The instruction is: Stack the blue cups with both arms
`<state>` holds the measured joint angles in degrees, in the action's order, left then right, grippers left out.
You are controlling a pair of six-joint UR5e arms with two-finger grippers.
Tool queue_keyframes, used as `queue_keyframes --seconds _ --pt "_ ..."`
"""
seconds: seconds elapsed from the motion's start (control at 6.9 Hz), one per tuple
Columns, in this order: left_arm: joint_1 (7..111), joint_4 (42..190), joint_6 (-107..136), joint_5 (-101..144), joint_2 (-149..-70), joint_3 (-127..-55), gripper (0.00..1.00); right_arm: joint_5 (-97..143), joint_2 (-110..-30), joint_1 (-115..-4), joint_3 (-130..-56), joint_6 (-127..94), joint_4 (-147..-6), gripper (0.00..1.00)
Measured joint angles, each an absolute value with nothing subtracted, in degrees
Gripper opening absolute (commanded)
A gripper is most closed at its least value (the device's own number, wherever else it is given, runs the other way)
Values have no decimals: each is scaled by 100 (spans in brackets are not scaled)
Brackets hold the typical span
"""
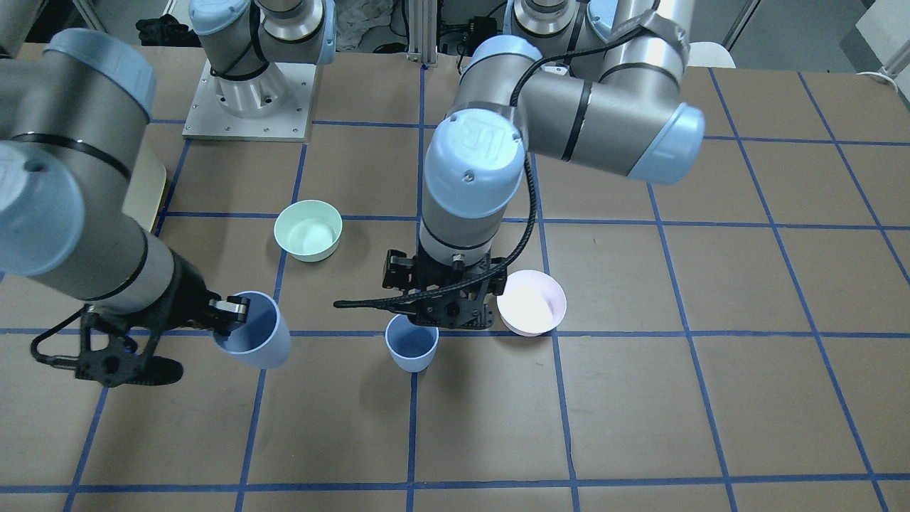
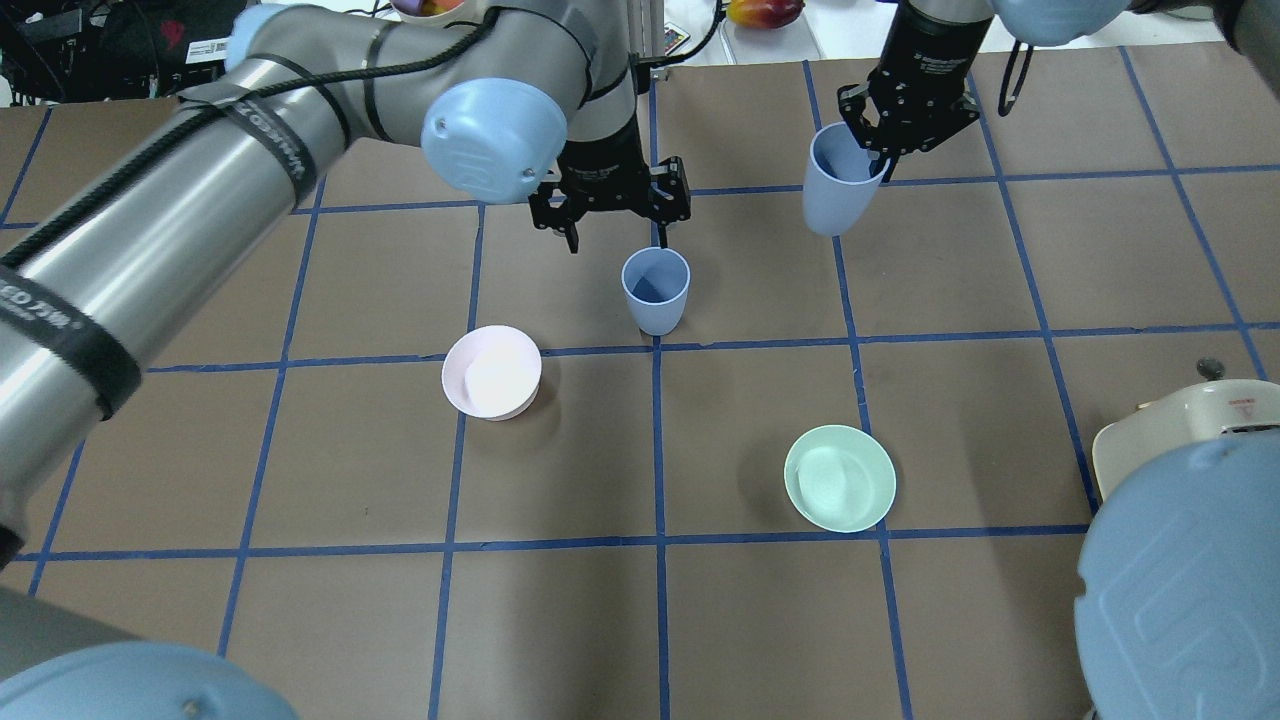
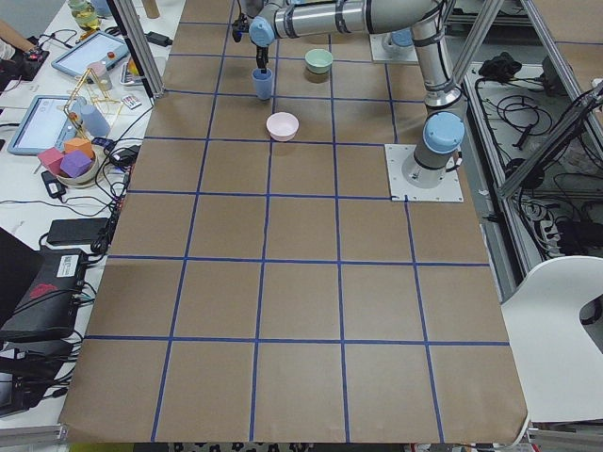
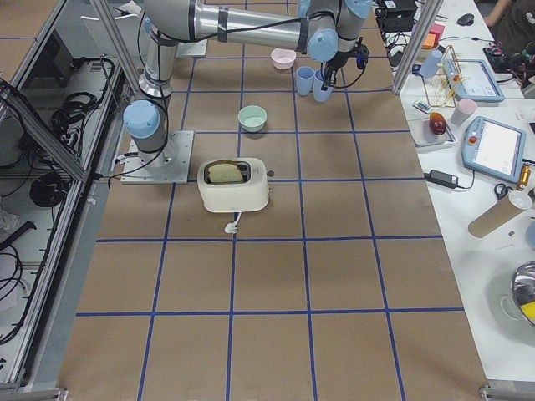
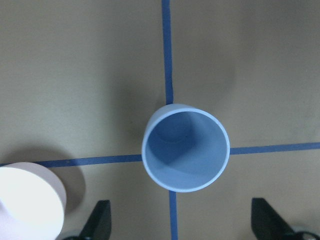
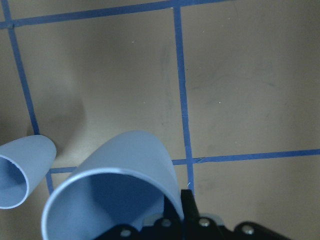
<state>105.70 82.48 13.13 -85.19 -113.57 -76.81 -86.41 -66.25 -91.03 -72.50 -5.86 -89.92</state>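
Front view: the tilted cup (image 1: pixel 257 340) is pinched at its rim by the right gripper (image 1: pixel 233 313). The standing cup (image 1: pixel 411 345) is seen upright on the table (image 1: pixel 640 398), well apart from it, so nothing is stacked yet.

Overhead: the left gripper (image 2: pixel 617 232) is held spread just beside the standing cup. The pink bowl (image 2: pixel 491 372) and mint bowl (image 2: pixel 840 478) are seen empty.

Wrist views: both cups are shown empty.

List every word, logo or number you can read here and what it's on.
"UR": raised on the blue joint cap of the left arm.
White lettering on that arm's black strap: too blurred to read.
Red label on the toaster: too small to read.
The held blue cup and the standing blue cup: no text.
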Motion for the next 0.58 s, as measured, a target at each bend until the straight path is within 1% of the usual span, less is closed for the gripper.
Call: queue_keyframes --seconds 0.29,0.58 --pt "9880 8826 601 -8529 -10609 -7719 100 -8625 -6689 -9752 -7257 -1238 -9016 0" --pt "9279 9344 69 -8559 -9810 -8047 100 -8612 -6667 -10375 -7274 -1807 -9055 0"
